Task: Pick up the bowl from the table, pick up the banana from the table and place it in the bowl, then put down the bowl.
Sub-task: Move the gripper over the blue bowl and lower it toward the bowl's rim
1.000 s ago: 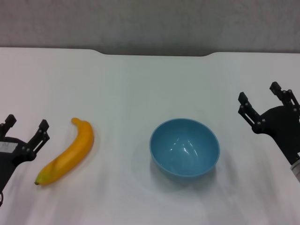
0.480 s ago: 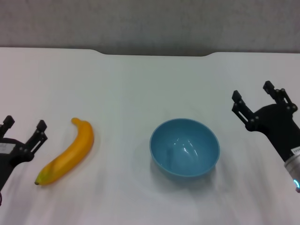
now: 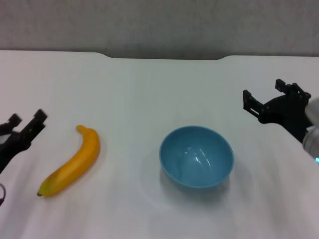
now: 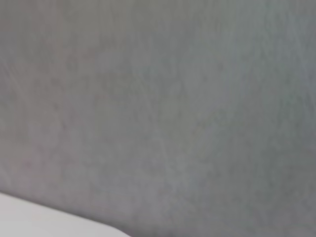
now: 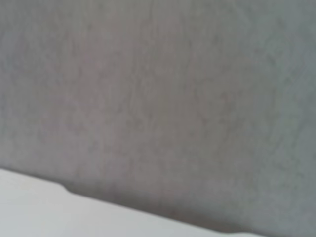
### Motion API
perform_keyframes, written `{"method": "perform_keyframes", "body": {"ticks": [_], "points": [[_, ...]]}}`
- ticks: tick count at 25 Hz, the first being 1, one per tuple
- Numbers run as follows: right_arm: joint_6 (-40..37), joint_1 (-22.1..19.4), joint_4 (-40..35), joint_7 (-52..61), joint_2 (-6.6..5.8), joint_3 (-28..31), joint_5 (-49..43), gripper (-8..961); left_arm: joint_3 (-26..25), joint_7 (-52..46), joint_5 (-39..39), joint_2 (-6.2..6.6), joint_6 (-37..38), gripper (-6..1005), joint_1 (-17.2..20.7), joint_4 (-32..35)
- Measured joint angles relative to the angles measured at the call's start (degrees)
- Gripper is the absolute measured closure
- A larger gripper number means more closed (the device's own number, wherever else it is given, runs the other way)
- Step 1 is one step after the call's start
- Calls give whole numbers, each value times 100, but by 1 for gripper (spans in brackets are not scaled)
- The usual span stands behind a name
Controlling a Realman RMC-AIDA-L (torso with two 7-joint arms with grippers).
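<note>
The light-blue bowl (image 3: 196, 156) stands empty on the white table (image 3: 149, 89), a little right of centre. The yellow-orange banana (image 3: 72, 161) lies on the table at the left, stem end far, dark tip near. My left gripper (image 3: 26, 119) is open and empty, above the table just left of the banana. My right gripper (image 3: 265, 91) is open and empty, to the right of the bowl and farther back. Both wrist views show only the grey wall and a strip of the table's far edge.
The table's far edge has a rounded notch (image 3: 164, 57) with a grey wall (image 3: 159, 25) behind it. The table edge also shows in the left wrist view (image 4: 44, 217) and the right wrist view (image 5: 74, 207).
My right gripper has moved a little to the left, toward the bowl's far right side. My left gripper has risen and shifted left, away from the banana. Bowl and banana have not moved.
</note>
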Motion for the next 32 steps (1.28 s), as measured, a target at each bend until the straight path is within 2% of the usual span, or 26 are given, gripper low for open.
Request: {"method": "perform_keyframes", "body": {"ticks": [3,6,7,8,11,12,13,16,25,32], "points": [[891,20,-471,-7,-5,251,-22,118,-135,-717,748,181,707,109,25,-613],[1675,105,-835,-19,-12,472,-34,118,-480,-1352,1949,226,1478,108,133,-1304],[2210,182,-1050,-17,-12,646,-36,119,-799,-1695,2922,132,2030,108,304,-1865],[2210,182,-1050,-17,-12,646,-36,119,-799,-1695,2922,132,2030,108,304,-1865],[3169,353,-1234,141,-8,1000,-36,119,-1139,-1952,4072,-146,2900,108,649,-2699],[3169,353,-1234,141,-8,1000,-36,119,-1195,-1999,4573,-276,3375,108,811,-3065],[3376,404,-1234,240,-7,1088,-36,118,-1160,-2012,4902,-355,3768,108,928,-3375],[3808,554,-1086,498,-14,1279,-39,119,-906,-2029,5164,-383,4368,108,1055,-3771],[4520,1584,237,937,-4,1395,20,124,-807,-2044,5154,-393,4467,109,978,-3731],[4335,1744,454,941,13,1010,261,126,-792,-2034,5155,-404,4476,108,940,-3677]]}}
